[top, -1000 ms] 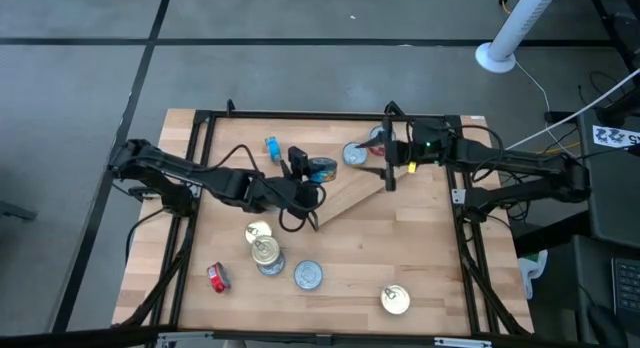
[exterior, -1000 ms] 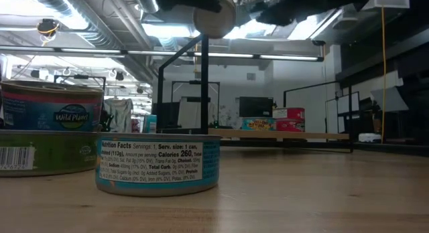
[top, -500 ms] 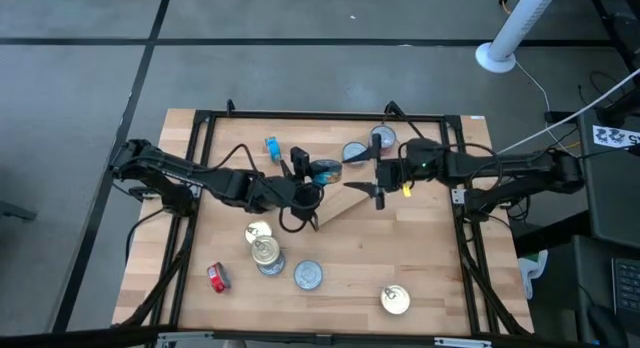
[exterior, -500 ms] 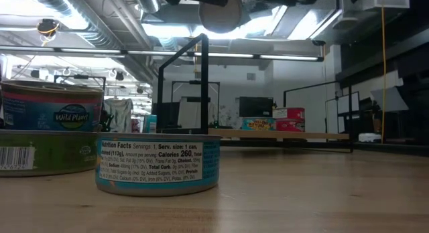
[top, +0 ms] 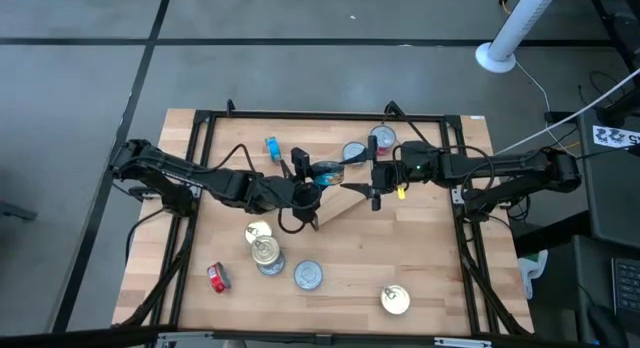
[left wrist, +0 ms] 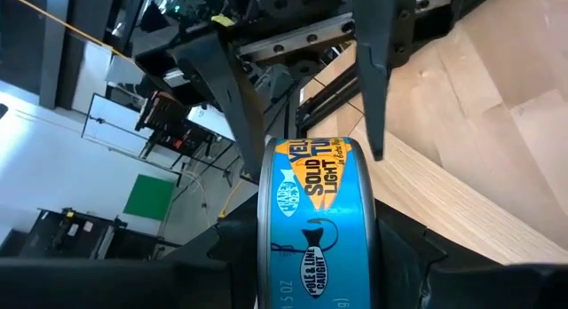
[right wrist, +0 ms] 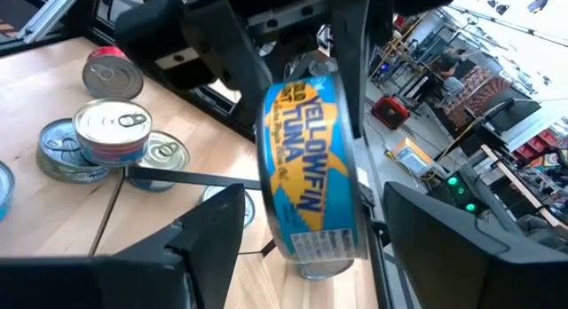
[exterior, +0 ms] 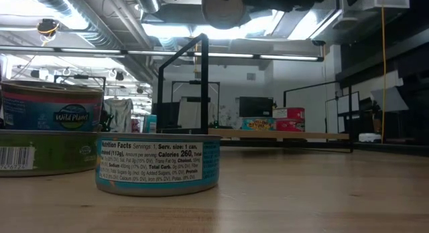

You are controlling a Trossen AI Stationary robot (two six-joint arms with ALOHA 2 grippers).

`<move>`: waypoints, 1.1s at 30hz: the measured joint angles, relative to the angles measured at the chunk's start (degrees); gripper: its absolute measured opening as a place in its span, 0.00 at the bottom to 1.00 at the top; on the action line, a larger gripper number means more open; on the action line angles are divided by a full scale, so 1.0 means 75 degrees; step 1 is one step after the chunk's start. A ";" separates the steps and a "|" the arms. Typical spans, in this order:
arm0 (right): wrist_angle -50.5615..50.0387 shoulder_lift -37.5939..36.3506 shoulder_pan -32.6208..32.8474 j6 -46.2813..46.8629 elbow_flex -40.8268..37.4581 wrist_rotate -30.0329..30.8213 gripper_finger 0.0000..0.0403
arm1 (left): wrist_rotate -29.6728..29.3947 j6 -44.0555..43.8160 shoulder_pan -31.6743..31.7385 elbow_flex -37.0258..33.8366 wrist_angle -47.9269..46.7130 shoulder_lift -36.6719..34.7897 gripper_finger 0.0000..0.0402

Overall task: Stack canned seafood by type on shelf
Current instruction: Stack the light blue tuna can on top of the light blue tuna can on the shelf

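Note:
My left gripper reaches in from the table's left and is shut on a blue and yellow tin in the air over the shelf, a light-wood board with black wire ends. My right gripper comes from the right and is open. Its fingers stand on either side of that tin, with a gap on each side in the right wrist view. In the low view the held tin shows at the top edge. Other tins rest flat on the table toward its near side. My left gripper pinches the blue tin between its two fingers, one on each flat face beside the rim. The fingers come level from the table's left. The tin stands on edge, its label wall facing the wrist camera, lifted clear above the shelf board.
Two tins stand near the far right of the shelf. A gold tin, a two-tin stack, a red tin and a gold tin lie nearer. A small blue tin sits at far left. Black frame rails border the table.
My right gripper has moved from the shelf's far right end toward the table's left and closed in on the tin held by my left gripper, so that its open fingers now flank it. The held tin has risen slightly in the low view.

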 joint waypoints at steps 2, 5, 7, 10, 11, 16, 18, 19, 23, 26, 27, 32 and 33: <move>-0.0012 0.0000 0.0000 0.0000 0.0000 0.0000 0.67 | 0.0006 -0.0006 0.0000 0.0000 0.0010 0.0000 0.39; -0.0039 0.0043 -0.0003 0.0000 0.0000 0.0000 0.67 | 0.0067 -0.0012 0.0000 0.0000 0.0015 0.0000 0.39; -0.0048 0.0044 -0.0003 0.0000 0.0000 0.0000 0.67 | 0.0258 -0.0017 0.0000 0.0000 0.0017 0.0000 0.39; -0.0049 0.0044 -0.0003 0.0000 0.0000 -0.0003 0.65 | 0.0446 -0.0020 0.0000 0.0000 0.0016 0.0000 0.39; -0.0050 0.0044 -0.0003 0.0000 0.0000 -0.0003 0.64 | 0.0447 -0.0023 0.0000 0.0000 0.0017 0.0000 0.39; -0.0077 0.0044 -0.0003 0.0000 0.0000 -0.0003 0.50 | 0.0442 -0.0006 0.0003 0.0000 0.0023 0.0000 0.39; -0.0094 0.0044 -0.0003 -0.0011 -0.0003 -0.0024 0.44 | 0.0436 -0.0009 0.0003 0.0000 0.0029 -0.0003 0.39; -0.0113 0.0044 -0.0002 -0.0026 -0.0003 -0.0044 0.42 | 0.0444 -0.0014 0.0003 0.0000 0.0026 -0.0003 0.39; -0.0216 0.0044 0.0003 -0.0087 -0.0003 -0.0068 0.33 | 0.0479 -0.0045 0.0003 0.0000 -0.0004 -0.0003 0.39; -0.0272 0.0044 0.0003 -0.0074 -0.0003 -0.0067 0.32 | 0.0486 -0.0196 0.0003 -0.0003 -0.0026 -0.0003 0.39; -0.0283 0.0044 0.0003 -0.0062 -0.0003 -0.0067 0.33 | 0.0483 -0.0301 0.0006 -0.0003 -0.0026 -0.0003 0.39; -0.0388 0.0036 0.0009 -0.0161 0.0000 0.0343 0.34 | 0.0448 -0.0744 0.0068 -0.0006 -0.0045 0.0000 0.39; -0.0398 0.0036 0.0006 -0.0167 0.0001 0.0431 0.34 | 0.0452 -0.0750 0.0098 -0.0006 -0.0050 0.0000 0.39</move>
